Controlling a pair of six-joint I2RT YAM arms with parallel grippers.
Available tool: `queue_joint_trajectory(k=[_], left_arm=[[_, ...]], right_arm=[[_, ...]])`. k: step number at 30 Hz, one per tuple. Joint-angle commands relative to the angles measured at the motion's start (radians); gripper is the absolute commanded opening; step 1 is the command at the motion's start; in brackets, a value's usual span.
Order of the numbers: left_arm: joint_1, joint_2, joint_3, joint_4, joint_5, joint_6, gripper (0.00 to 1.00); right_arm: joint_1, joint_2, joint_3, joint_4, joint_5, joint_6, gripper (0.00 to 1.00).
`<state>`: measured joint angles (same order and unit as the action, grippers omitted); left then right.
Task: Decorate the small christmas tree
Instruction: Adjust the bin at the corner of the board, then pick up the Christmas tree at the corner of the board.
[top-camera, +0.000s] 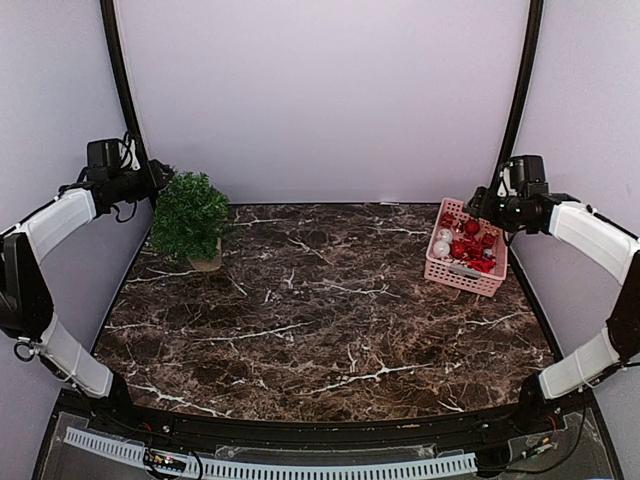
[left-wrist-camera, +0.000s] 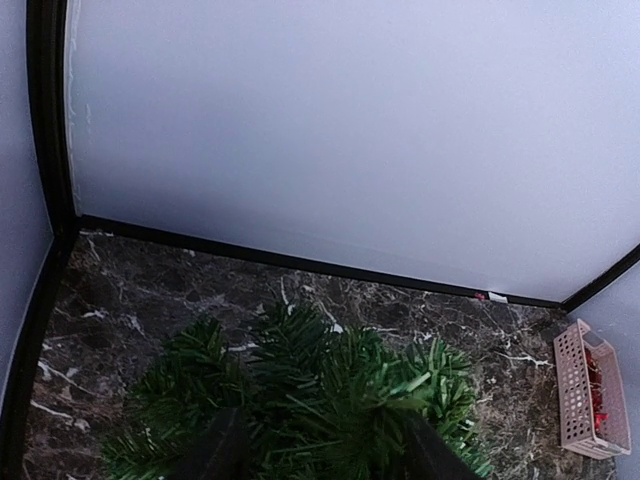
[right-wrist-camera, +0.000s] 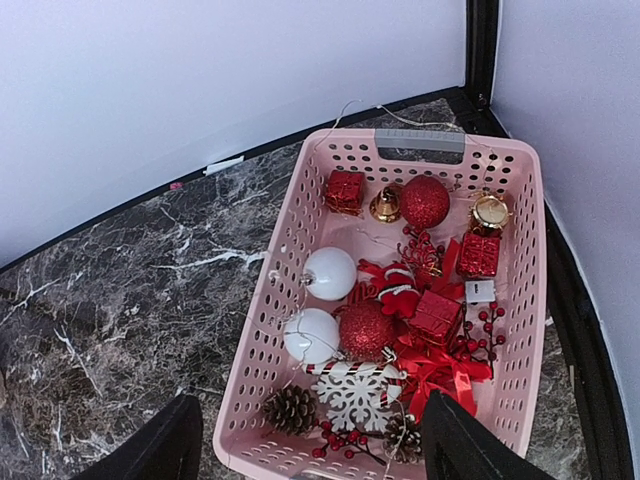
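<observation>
The tree (top-camera: 190, 214) stands upright on its tan base (top-camera: 207, 263) at the far left corner of the table (top-camera: 330, 310), close to the back wall. The left gripper (top-camera: 160, 182) is at the tree's upper left side, touching the crown. In the left wrist view the tree (left-wrist-camera: 320, 395) fills the bottom of the frame, and the left gripper (left-wrist-camera: 325, 455) has its 2 dark fingers (left-wrist-camera: 215, 450) on either side of the top branches. The jaws are partly apart with needles between them, but whether they pinch the foliage cannot be told. The left arm rises from its base at the near left, bends at the left wall and reaches level toward the tree. Well apart, at the far right, lies the basket (top-camera: 461, 279), angled to the table edge. The right gripper (top-camera: 482, 206) hangs just over its far end. The right arm mirrors the left one, bent at the right wall. In the right wrist view the right gripper (right-wrist-camera: 310, 445) is spread wide and holds nothing. Under it the basket (right-wrist-camera: 420, 141) holds red balls, 2 white balls (right-wrist-camera: 328, 272), a snowflake (right-wrist-camera: 355, 392) and pine cones.
</observation>
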<state>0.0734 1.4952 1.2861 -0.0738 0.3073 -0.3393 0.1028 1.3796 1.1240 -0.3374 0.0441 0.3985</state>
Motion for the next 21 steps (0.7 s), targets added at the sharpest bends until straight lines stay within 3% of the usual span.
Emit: queue_joint_trajectory(k=[1, 5, 9, 13, 21], left_arm=[[-0.003, 0.005, 0.021, 0.054, 0.053, -0.011, 0.44], [-0.004, 0.007, 0.013, 0.07, 0.089, -0.022, 0.21], [-0.006, -0.009, -0.002, 0.071, 0.127, -0.032, 0.07], [-0.021, -0.045, -0.042, 0.121, 0.161, -0.049, 0.0], [-0.103, -0.103, -0.084, 0.133, 0.173, -0.073, 0.0]], right_arm=[[0.004, -0.016, -0.011, 0.041, -0.011, 0.013, 0.76], [0.005, -0.006, -0.017, 0.065, -0.022, 0.028, 0.76], [0.005, -0.003, -0.018, 0.074, -0.018, 0.035, 0.76], [0.006, -0.01, -0.016, 0.068, -0.003, 0.029, 0.76], [0.006, -0.048, -0.035, 0.049, 0.031, 0.019, 0.76]])
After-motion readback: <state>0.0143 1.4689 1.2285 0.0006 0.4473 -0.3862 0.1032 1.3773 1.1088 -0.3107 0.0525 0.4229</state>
